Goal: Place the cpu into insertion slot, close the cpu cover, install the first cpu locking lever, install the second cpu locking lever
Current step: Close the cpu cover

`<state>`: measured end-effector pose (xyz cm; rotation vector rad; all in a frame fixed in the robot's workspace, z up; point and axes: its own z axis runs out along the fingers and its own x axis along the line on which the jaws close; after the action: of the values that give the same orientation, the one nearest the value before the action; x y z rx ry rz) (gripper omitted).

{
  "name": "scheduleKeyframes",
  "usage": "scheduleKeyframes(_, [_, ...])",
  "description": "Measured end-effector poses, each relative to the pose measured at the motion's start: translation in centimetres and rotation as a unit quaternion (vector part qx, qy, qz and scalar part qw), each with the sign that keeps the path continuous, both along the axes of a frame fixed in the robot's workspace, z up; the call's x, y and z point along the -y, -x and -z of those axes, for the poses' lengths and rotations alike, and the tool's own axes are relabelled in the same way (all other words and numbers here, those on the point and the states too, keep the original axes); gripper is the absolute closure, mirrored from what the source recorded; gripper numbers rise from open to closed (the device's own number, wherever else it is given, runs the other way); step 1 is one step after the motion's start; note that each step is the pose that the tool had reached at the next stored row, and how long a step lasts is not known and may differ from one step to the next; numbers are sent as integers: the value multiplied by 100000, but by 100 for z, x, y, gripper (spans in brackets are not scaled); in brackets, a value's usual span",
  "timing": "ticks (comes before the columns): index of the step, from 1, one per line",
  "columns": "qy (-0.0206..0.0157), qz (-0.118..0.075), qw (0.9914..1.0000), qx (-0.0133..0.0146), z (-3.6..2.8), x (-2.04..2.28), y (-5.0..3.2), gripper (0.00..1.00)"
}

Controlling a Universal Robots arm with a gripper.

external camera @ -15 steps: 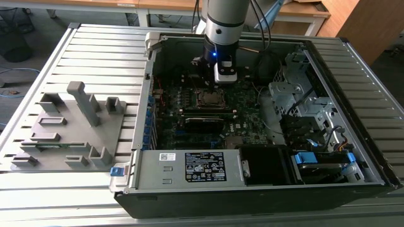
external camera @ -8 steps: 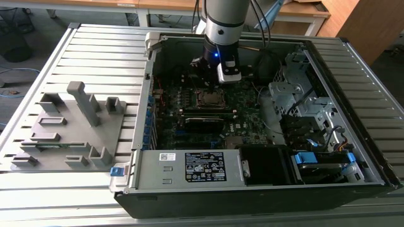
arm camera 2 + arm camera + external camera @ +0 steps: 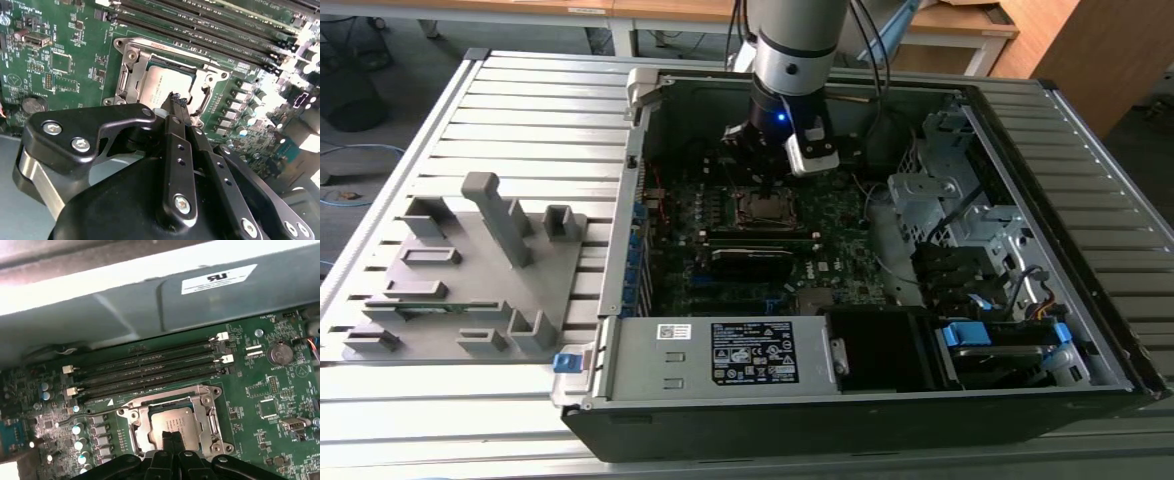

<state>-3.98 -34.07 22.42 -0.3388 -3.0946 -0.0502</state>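
Jaws pinched together (nothing held between them), poised over the cpu (image 3: 161, 80).

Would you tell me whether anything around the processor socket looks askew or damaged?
Nothing stands out. The grey-brown square cpu sits level inside the thin silver cpu cover, which lies down around it; the black gripper, fingers together, hovers above.

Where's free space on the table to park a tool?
Bare slats of the table on the exterior view's left, around the grey fixture tray, and a strip on the right past the case. Crowded inside the case: the gripper sits over the cpu, beside the memory slots.
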Motion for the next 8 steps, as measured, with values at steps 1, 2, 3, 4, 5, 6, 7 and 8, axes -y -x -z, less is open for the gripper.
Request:
scheduleKeyframes(1, [-1, -424, 99999, 71, 1, 0, 0, 89])
scheduleKeyframes(2, [-4, -911, 99996, 200, 4, 0, 1, 89])
scheduleKeyframes(3, [0, -1423, 99989, 338, 6, 0, 1, 89])
scheduleKeyframes(4, [2, -1962, 99980, 478, 8, 0, 0, 89])
scheduleKeyframes(5, [2, -2512, 99967, 606, 10, 0, 0, 89])
scheduleKeyframes(6, [-5, -3067, 99950, 732, 13, 0, 0, 89])
scheduleKeyframes(7, [-1, -3521, 99935, 811, 14, 0, 0, 89])
scheduleKeyframes(8, [-9, -3940, 99919, 859, 17, 0, 0, 89])
